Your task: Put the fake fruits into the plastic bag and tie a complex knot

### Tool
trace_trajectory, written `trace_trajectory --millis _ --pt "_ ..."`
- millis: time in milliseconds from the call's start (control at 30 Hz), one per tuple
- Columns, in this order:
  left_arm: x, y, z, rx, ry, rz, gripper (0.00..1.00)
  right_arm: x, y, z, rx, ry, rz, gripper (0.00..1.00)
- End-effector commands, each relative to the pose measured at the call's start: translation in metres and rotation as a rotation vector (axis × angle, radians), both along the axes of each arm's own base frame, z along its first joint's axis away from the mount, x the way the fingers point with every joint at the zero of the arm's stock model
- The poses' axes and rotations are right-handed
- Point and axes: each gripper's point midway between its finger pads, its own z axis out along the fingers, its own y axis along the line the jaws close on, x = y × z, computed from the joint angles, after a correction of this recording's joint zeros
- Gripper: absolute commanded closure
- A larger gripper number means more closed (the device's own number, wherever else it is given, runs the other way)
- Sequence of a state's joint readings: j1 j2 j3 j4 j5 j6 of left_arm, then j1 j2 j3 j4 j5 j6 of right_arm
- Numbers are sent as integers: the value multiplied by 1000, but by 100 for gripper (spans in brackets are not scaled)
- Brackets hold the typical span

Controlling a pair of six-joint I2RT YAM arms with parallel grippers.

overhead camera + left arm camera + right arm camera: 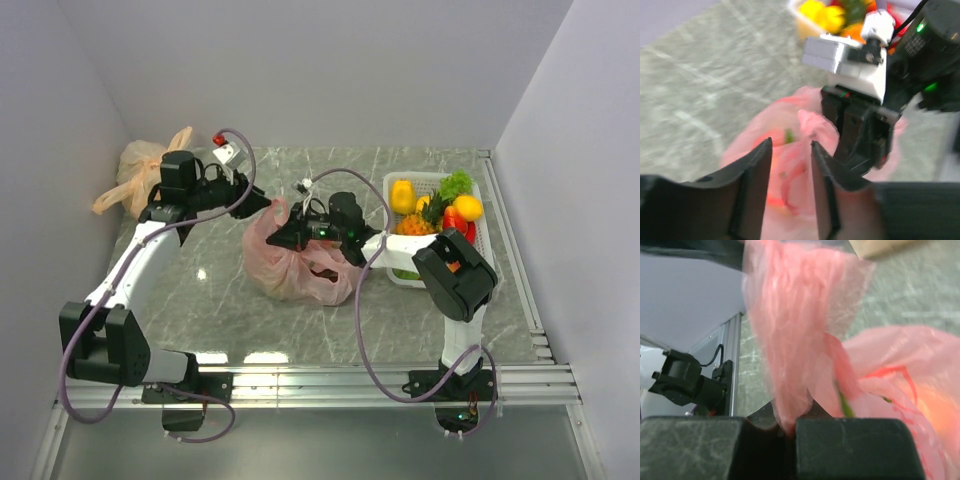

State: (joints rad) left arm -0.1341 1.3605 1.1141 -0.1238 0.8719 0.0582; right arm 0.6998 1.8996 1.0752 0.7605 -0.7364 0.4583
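Observation:
The pink plastic bag (295, 268) sits mid-table, bulging, with red and green fruit shapes showing through its film (789, 136). My right gripper (287, 238) is shut on a bunched strip of the bag's upper film (790, 390), which stretches upward from its jaws (790, 432). My left gripper (262, 205) hovers at the bag's upper left. Its jaws are open (790, 147), with pink film seen in the gap, and the right gripper (860, 135) is just beyond. More fake fruits (440, 210), yellow, orange, red and green, lie in the white basket (400, 270).
A pale orange knotted bag (140, 175) lies in the back left corner. The basket stands at the right, beside the right arm's elbow (455, 275). Metal rails (520, 260) run along the right and near table edges. Walls close off the back and sides.

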Motion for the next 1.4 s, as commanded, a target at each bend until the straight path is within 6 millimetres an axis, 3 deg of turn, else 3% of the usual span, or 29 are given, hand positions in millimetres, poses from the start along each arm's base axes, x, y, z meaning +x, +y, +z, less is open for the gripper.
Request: trace_trajectory --millis 0,33,100,133,167,200,233,267,433,567,800,900,967,1100,1233,1267,1367 --pt "-2 26 30 161 -211 66 52 17 1 7 -46 56 -67 100" --pt "-7 28 23 169 -196 67 45 18 1 11 -39 90 -75 100" --pt "-25 30 24 164 -192 73 41 24 3 22 -31 121 -99 100" --pt "-36 31 7 166 -144 69 35 25 3 26 -26 151 -108 100" --pt "-47 32 11 154 -157 79 29 28 3 31 -22 166 -122 100" --pt "-53 32 7 125 -123 92 14 30 2 37 -14 175 -141 100" --pt "-58 31 -8 112 -103 97 5 31 2 41 -7 203 -156 100" --pt "-66 29 -6 89 -111 85 1 31 2 44 -6 223 -160 100" --pt "-66 21 -29 18 -26 91 1 33 1 57 4 274 -187 100" --pt "-52 13 -25 -83 -11 140 1 40 -2 62 -12 280 -250 100" --pt "-60 -28 -38 -121 -4 134 1 41 -2 66 -4 302 -293 100" --pt "-41 -20 -62 -79 40 258 1 38 -1 72 14 309 -276 100" --pt "-18 -4 -74 -17 83 404 1 36 -4 72 13 304 -280 100" --pt "-5 5 -66 -8 12 467 1 31 -7 78 29 302 -271 100" --pt "-12 -8 -69 -57 -10 382 1 30 -6 82 45 320 -260 100" --pt "-16 -16 -59 -94 -48 330 1 29 -5 81 43 325 -257 100" --pt "-28 -23 -58 -135 -92 258 0 29 -5 77 34 341 -263 100"
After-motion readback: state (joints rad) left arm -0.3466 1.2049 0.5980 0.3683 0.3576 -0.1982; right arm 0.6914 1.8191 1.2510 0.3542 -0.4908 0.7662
